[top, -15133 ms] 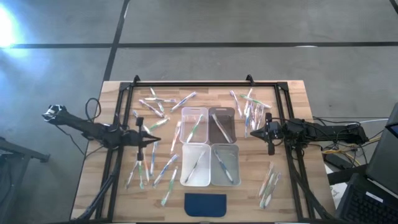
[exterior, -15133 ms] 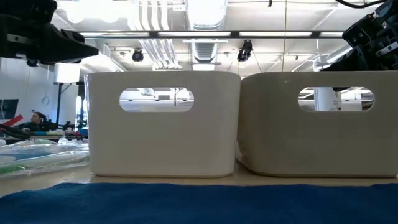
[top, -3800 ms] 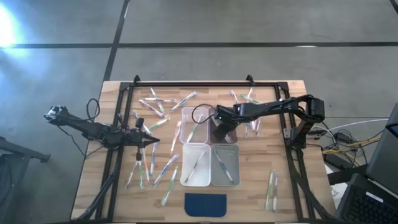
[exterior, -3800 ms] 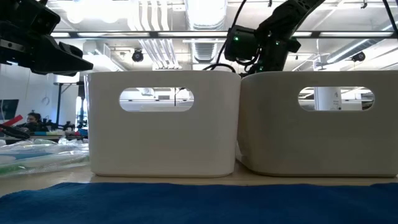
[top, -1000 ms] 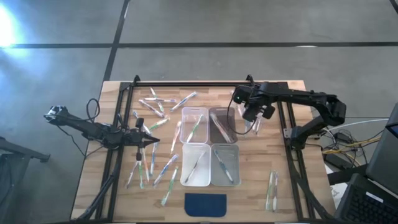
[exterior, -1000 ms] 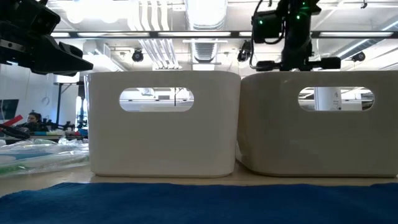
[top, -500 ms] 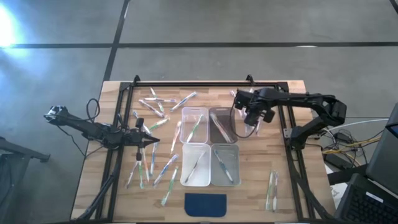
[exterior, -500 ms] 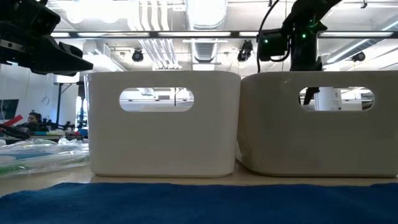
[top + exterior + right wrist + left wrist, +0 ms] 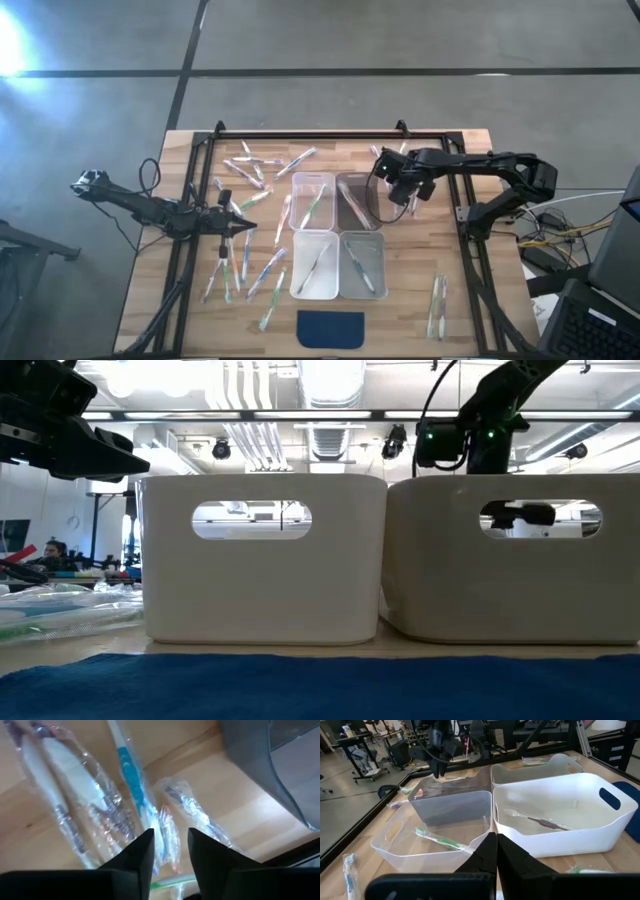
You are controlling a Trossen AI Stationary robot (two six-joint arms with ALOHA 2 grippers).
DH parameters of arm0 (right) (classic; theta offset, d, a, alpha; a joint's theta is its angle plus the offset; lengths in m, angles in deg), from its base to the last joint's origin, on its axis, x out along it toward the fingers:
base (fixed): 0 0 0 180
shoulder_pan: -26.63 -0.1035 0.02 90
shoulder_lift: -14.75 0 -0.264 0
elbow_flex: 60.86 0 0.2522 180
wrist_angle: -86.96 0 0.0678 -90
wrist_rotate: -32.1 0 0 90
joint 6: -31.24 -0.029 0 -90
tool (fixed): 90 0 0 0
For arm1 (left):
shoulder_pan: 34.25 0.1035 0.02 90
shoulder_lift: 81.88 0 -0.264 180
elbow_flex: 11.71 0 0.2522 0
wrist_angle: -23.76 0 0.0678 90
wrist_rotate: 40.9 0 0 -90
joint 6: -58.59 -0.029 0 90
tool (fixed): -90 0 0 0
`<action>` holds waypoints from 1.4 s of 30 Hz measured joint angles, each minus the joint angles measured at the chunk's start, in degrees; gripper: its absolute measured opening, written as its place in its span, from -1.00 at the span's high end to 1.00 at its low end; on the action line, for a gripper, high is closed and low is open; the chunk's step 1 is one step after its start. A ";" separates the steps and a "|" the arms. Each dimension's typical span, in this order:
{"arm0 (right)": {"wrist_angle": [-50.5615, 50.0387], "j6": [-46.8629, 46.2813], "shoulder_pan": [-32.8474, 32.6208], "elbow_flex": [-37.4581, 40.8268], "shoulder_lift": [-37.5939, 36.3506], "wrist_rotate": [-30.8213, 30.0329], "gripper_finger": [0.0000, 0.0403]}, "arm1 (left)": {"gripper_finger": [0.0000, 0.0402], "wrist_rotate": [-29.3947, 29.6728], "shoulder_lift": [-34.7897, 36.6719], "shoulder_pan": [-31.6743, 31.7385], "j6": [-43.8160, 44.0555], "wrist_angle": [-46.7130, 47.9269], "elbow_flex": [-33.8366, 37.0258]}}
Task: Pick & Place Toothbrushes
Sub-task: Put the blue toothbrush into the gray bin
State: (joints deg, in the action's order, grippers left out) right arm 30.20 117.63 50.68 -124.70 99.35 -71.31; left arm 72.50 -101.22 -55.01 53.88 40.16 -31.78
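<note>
Right pincer (image 9: 169, 851) is hovering w/ jaws apart over wrapped toothbrushes (image 9: 135, 790) just beside grey bin (image 9: 358, 200); next: dropping, centring on one. Left pincer (image 9: 252, 227) is waiting, together.

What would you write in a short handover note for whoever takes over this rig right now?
Right claw: open, empty, low over wrapped toothbrushes beside the grey bin.
Left claw: shut, empty, waiting left of the bins.
Done: each of the four bins holds a brush or two.
Left: loose brushes on the table's left side, far edge and near right corner.
</note>
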 joint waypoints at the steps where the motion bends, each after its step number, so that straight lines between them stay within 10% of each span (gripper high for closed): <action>1: 1.05 0.00 0.00 0.56 0.00 0.00 0.36 | 0.97 0.00 0.01 0.00 0.01 0.00 0.00; 16: 5.45 0.11 0.00 5.43 0.83 1.78 0.21 | 0.97 0.00 0.01 -0.02 0.00 0.00 0.00; 42: 6.49 0.17 -0.01 5.50 5.65 -0.13 0.84 | 0.97 0.01 0.02 -0.02 0.01 0.00 0.00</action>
State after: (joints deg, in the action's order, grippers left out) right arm 36.69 117.80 50.67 -119.20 105.00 -71.44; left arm 72.51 -101.20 -55.03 53.89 40.16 -31.78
